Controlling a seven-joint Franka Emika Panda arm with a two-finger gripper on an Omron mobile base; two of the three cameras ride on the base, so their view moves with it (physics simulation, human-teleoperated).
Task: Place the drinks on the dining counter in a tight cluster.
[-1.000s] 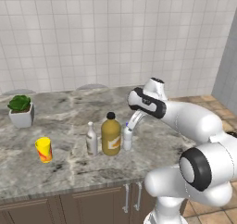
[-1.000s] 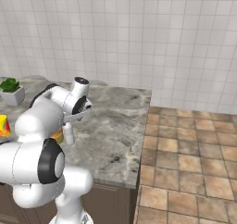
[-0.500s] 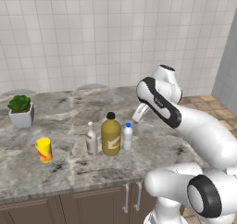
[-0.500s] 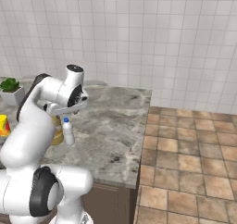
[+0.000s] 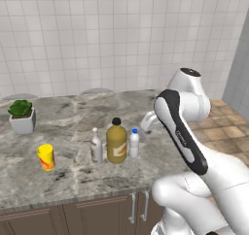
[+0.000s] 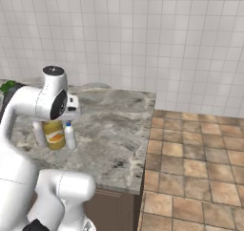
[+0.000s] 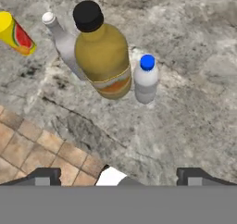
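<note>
Judging the placing step as finished: standing together on the bench [image 5: 73,176], directly below and ahead of the gripper [image 7: 118,174], the three drinks in one tight row. Sitting in the middle, the big orange-yellow jug-like bottle [image 7: 102,61], rounded, glossy, with a matte black cap; pressing close on one side of it, the slim beige-white bottle [image 7: 65,42] with a narrow neck; standing just beside it on the other side, the small white bottle [image 7: 146,82] with a smooth plastic body and a blue cap. Hanging above the cluster with the jaws spread wide and holding nothing, both dark tips showing far apart at the bottom of the hand view. Keeping apart from the group, farther off past the slim bottle, the short yellow cup [image 5: 46,157] with red marks, and beyond it a small potted plant [image 5: 22,115] in a white pot. Showing as polished grey-brown marbled stone, the bench surface, over brown cabinet doors. Probably calling for nothing more than lifting away clear of the caps, without knocking the tall black one, unless wanting the small bottle nudged still closer.
</note>
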